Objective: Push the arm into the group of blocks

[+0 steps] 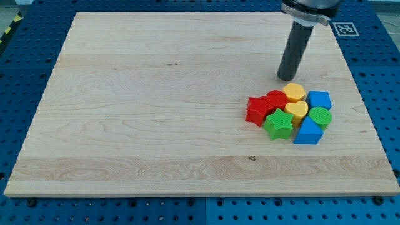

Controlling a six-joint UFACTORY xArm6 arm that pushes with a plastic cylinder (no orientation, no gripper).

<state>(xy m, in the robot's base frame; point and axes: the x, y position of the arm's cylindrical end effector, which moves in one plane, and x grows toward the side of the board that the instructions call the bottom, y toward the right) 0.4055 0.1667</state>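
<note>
No pincer was on this arm, so nothing was grasped; only my tip touched the table, just above the group of blocks at the view's right. The group held a red star, blue blocks, a green star, a red block, yellow blocks and a green round block.
</note>
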